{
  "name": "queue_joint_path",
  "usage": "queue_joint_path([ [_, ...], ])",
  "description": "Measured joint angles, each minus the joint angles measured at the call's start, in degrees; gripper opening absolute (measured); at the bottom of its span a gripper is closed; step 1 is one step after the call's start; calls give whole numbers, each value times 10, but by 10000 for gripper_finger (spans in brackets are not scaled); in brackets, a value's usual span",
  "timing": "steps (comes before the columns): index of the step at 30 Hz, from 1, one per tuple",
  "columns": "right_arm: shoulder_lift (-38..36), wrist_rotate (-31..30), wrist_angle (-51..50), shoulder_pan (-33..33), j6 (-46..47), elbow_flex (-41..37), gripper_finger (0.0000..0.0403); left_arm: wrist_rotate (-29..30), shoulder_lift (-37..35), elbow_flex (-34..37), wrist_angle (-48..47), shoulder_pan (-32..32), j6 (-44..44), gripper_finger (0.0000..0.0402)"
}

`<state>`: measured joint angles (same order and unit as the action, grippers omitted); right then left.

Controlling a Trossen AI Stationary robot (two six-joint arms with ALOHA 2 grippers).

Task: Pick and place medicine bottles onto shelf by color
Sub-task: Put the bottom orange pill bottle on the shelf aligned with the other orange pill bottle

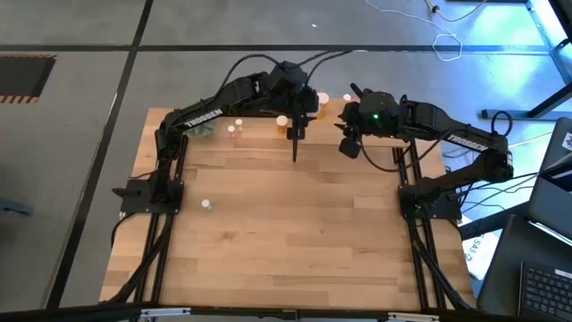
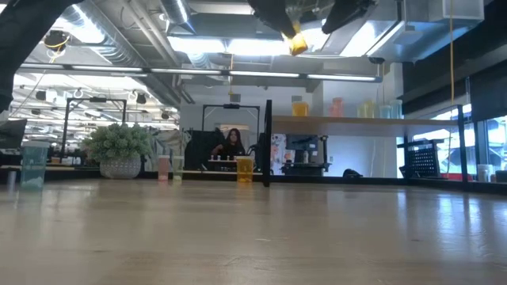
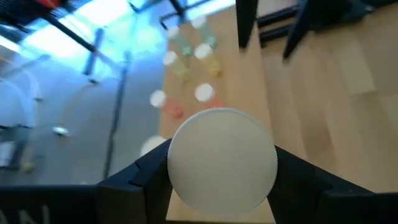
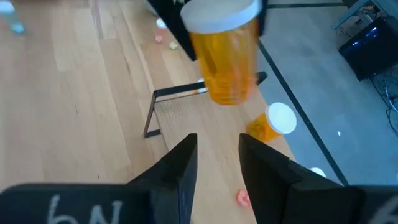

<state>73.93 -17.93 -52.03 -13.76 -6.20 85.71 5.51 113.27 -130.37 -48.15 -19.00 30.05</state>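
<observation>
My left gripper (image 1: 304, 100) is shut on an orange medicine bottle (image 4: 227, 56) with a white cap (image 3: 222, 160), high above the shelf (image 2: 348, 120) at the table's far edge. My right gripper (image 4: 217, 162) stands open just to the right of it, with nothing between its fingers. On the shelf's board another orange bottle (image 4: 270, 124) stands upright. Several bottles stand on the shelf top, among them an orange one (image 2: 299, 107) and a pink one (image 2: 337, 107). An orange bottle (image 2: 244, 169) and a pink one (image 2: 164, 168) stand on the table. My left gripper pinches the orange bottle between its two fingers (image 3: 146, 171), one on each side of the body just under the cap rim (image 3: 177, 186). The cap faces back toward the wrist and hides the body there. The bottle is lifted clear above the shelf board.
A black shelf post (image 1: 295, 143) stands below the left gripper, and another (image 1: 396, 156) by the right arm. A small teal bottle (image 1: 207, 204) stands alone on the left of the table. A green plant ball in a pot (image 2: 119, 150) sits at the far left.
</observation>
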Motion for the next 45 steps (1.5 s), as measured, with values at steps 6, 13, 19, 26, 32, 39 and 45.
queue_joint_path([
  [6,-24,0,-4,0,4,0,120,-19,0,0,-4,-33,-11,205],
  [13,-29,0,-4,0,4,0,120,-57,19,-1,-14,-54,-22,205],
  [19,-29,0,-5,0,8,0,120,-66,71,0,-57,-52,-27,205],
  [26,-29,0,-5,0,15,0,120,-67,106,0,-78,-52,-26,205],
  [32,-29,0,-6,0,-13,0,120,-68,110,0,-77,-52,-25,205],
  [39,-29,1,-6,0,12,0,120,-103,110,0,-76,-57,-26,205],
  [45,-28,97,-37,0,-18,0,120,-108,115,0,-76,-59,-28,205],
])
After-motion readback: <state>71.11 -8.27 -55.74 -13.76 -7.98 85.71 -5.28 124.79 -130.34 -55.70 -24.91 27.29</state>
